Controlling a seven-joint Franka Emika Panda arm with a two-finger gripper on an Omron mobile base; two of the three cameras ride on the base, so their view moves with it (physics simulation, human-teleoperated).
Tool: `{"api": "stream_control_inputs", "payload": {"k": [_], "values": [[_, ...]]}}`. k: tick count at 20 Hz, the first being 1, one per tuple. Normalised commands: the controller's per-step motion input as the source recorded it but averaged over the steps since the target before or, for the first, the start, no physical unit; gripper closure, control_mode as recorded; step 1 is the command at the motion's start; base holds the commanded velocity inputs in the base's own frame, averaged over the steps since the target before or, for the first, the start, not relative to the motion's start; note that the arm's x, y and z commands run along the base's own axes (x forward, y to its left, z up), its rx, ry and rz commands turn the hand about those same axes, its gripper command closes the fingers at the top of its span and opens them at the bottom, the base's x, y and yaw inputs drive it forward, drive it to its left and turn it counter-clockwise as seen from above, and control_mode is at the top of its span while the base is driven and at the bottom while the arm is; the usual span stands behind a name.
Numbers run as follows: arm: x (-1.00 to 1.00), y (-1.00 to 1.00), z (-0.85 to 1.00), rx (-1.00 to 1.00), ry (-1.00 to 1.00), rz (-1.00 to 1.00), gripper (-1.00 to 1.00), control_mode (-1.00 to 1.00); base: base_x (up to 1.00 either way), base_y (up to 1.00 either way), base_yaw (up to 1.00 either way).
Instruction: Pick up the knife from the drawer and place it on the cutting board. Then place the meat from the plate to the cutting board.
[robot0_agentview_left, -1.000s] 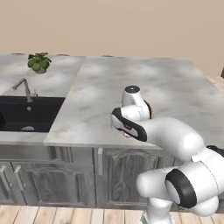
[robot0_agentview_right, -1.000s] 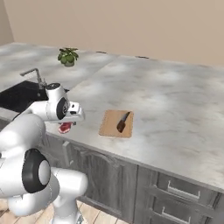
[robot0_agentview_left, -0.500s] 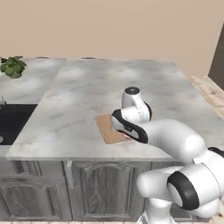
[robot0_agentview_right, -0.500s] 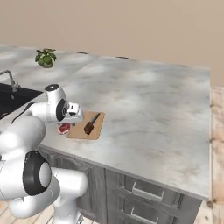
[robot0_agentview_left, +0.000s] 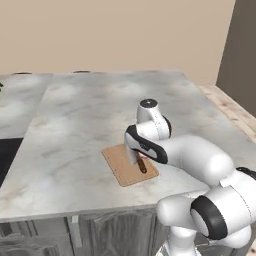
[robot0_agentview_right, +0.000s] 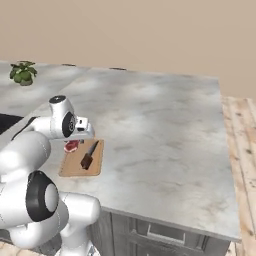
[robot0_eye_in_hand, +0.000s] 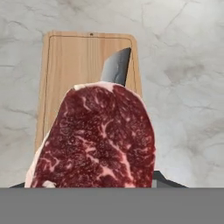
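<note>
base has driven right since a second ago, sink mostly gone from view, jaws (robot0_agentview_right: 75, 145) now holding the meat (robot0_eye_in_hand: 98, 138) just over the board (robot0_agentview_right: 81, 159) on the desk (robot0_agentview_right: 165, 135), knife (robot0_agentview_right: 89, 155) lying on board.

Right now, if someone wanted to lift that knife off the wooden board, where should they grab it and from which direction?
Probably by the reddish-brown handle of the knife, coming straight down from above. It lies flat on the cutting board, so only its sides offer a hold. The handle, at the end nearer the counter's front edge, is thicker than the thin dark blade, and lies apart from the meat.
</note>
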Motion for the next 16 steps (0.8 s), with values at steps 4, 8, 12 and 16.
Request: {"api": "stream_control_inputs", "payload": {"k": [4,8,12,16], "values": [[0.0,0.0,0.0,0.0,0.0,0.0,1.0,1.0,0.79,0.53,-0.26],[0.0,0.0,0.0,0.0,0.0,0.0,1.0,1.0,0.84,0.53,-0.23],[0.0,0.0,0.0,0.0,0.0,0.0,1.0,1.0,0.75,0.61,-0.18],[0.0,0.0,0.0,0.0,0.0,0.0,1.0,1.0,0.47,0.43,0.07]]}}
